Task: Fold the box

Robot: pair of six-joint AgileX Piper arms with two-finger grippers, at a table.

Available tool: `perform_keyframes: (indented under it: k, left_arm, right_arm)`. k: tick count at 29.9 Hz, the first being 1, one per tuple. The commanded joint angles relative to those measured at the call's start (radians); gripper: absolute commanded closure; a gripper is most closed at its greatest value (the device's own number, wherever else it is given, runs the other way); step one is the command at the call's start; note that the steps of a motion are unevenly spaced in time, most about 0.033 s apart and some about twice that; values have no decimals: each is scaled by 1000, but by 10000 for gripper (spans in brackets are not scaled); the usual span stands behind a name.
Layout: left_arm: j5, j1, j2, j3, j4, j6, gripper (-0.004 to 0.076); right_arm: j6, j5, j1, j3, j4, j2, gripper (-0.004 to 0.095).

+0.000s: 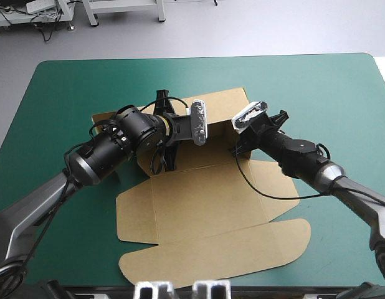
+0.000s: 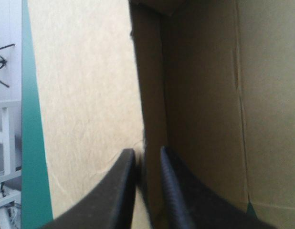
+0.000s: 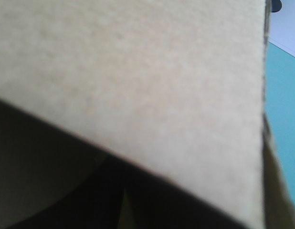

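I see the brown box [image 1: 199, 187] in the middle of the teal-green bench [image 1: 68, 81]. Its far part is raised into an open tray, and the lid [image 1: 217, 249] lies flat toward the near edge. My left tool [image 2: 146, 155] is narrowed at the edge of the tray's far wall. My right tool [image 1: 237, 148] sits at the right wall, and I cannot tell its state.

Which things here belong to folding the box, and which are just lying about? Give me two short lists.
Belongs to the job:
- the box, brown, walls raised at its far end, near flaps flat
- the left gripper, partly open at a raised wall
- the right gripper, at the box's right wall

Just there:
- only the teal-green cover under it all
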Motion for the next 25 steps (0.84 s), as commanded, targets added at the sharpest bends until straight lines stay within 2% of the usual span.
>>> perform_keyframes:
  k: [1,4,6,9,14,16,17,20,21,22,23,25]
  left_arm:
    - [-42,-5,-56,-47,-73,16,305]
    - [-31,-5,-71,-70,-81,-11,86]
    - [-27,-5,-85,-70,-81,-18,30]
    - [-4,-5,-105,-70,-81,-18,39]
    - [-3,-5,-154,-70,-81,-25,85]
    - [-8,-5,-177,-70,-76,-25,141]
    - [-8,-5,-187,-70,-70,-25,199]
    - [-7,-2,-214,-70,-43,-38,461]
    - [-7,-2,-225,-70,-12,-60,591]
    - [-7,-2,-229,-70,14,-78,675]
    - [-9,-2,-234,-70,51,-101,733]
    - [-9,0,-245,-70,142,-181,724]
  right_arm:
    - [5,74,13,-26,61,-30,927]
    - [5,56,13,-26,61,-30,927]
    - [7,46,13,-26,61,-30,927]
    - [9,31,13,-26,61,-30,928]
    - [46,-77,13,-31,61,-38,928]
    - [55,-106,13,-36,59,-56,928]
    - [52,-106,13,-37,59,-65,928]
    - [52,-104,13,-37,59,-102,928]
    - [52,-104,13,-37,59,-114,928]
    - [52,-104,13,-37,57,-125,928]
    - [52,-101,13,-37,58,-134,928]
    - [52,-86,13,-37,58,-153,928]
